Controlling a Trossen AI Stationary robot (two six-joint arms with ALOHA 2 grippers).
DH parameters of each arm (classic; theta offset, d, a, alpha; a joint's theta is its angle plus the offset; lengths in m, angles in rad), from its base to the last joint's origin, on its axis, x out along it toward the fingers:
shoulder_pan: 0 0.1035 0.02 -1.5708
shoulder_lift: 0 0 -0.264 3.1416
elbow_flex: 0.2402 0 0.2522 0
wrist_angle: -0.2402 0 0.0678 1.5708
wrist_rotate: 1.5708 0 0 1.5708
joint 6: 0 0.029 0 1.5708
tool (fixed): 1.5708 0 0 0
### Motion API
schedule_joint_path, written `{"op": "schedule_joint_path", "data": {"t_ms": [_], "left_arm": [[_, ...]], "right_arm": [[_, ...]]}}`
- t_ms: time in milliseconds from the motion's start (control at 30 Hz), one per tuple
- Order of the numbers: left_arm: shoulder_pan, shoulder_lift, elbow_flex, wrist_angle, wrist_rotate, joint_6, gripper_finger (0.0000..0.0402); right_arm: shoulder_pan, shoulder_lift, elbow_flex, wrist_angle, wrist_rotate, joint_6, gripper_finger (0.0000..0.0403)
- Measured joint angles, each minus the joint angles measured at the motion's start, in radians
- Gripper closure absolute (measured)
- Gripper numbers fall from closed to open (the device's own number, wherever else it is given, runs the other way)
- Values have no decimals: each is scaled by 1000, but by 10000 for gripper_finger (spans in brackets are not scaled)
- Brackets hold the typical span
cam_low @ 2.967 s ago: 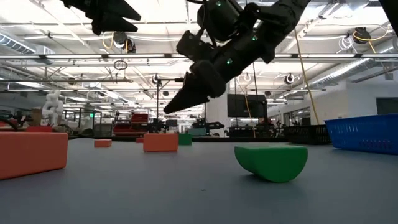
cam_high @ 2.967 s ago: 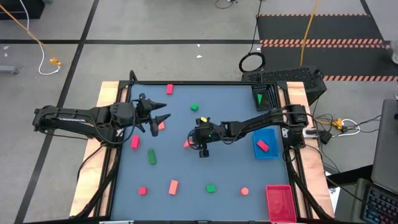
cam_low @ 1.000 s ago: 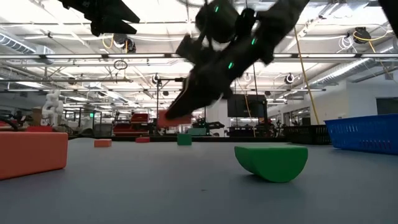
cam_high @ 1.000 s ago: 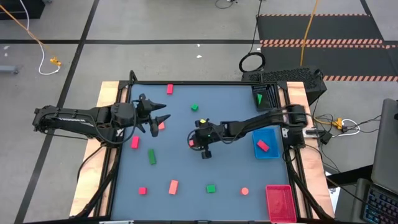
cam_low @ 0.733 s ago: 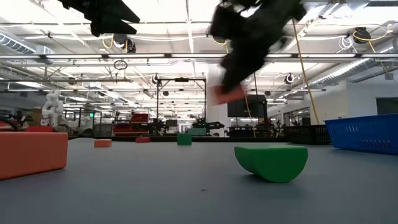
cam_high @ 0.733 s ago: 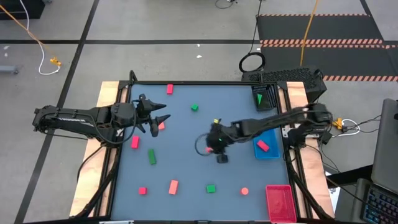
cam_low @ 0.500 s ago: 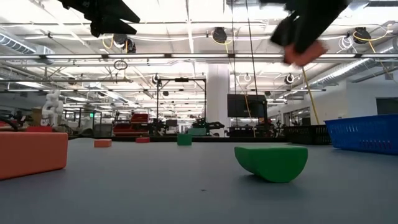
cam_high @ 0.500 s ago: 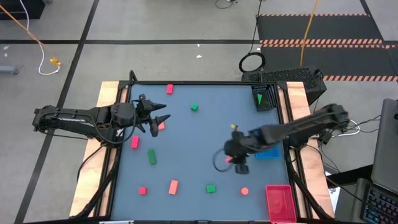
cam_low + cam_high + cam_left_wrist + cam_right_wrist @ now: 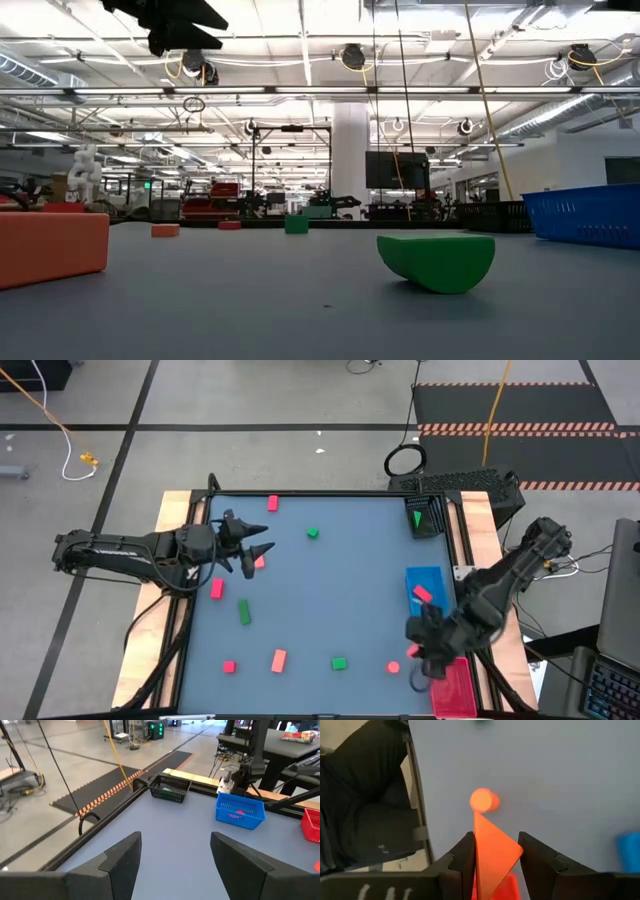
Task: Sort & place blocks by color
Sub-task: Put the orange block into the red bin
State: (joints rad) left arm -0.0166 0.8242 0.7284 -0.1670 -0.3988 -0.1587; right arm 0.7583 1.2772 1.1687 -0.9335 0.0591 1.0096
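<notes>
Wedge (image 9: pixel 492 851), salmon-pink, clamped between fingers of right gripper (image 9: pixel 495 857), point-up toward round block (image 9: pixel 483 800) just beyond the tips; red tray (image 9: pixel 455 690) lies just beside and under those fingers; left gripper (image 9: pixel 175 862) open, empty, well apart.

In the low view we see only the underside of the left tool (image 9: pixel 172 25), cut off by the top edge. From above, the right tool (image 9: pixel 432 652) is blurred, and its orange wedge (image 9: pixel 492 851) runs off the wrist picture's lower edge.
</notes>
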Motion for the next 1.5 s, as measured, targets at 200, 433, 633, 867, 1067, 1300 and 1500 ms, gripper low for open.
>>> {"op": "schedule_joint_path", "data": {"t_ms": [200, 433, 633, 867, 1067, 1300, 1500], "left_arm": [[2, 0, 0, 70, -1, 56, 163], [3, 0, 0, 207, -2, 120, 163], [3, 0, 0, 305, -1, 161, 163], [3, 0, 0, 327, -1, 181, 163], [3, 0, 0, 328, -1, 180, 163], [3, 0, 0, 320, 0, 175, 163], [3, 0, 0, 320, 1, 170, 163]], "right_arm": [[171, 22, 0, -17, 131, 304, 289], [315, 85, 0, -74, 149, 663, 289], [384, 162, 0, -131, 65, 844, 289], [430, 196, 0, -176, 43, 958, 265], [434, 197, 0, -205, 44, 968, 177], [434, 183, 0, -229, 79, 929, 132], [422, 164, 0, -224, 382, 842, 134]]}}
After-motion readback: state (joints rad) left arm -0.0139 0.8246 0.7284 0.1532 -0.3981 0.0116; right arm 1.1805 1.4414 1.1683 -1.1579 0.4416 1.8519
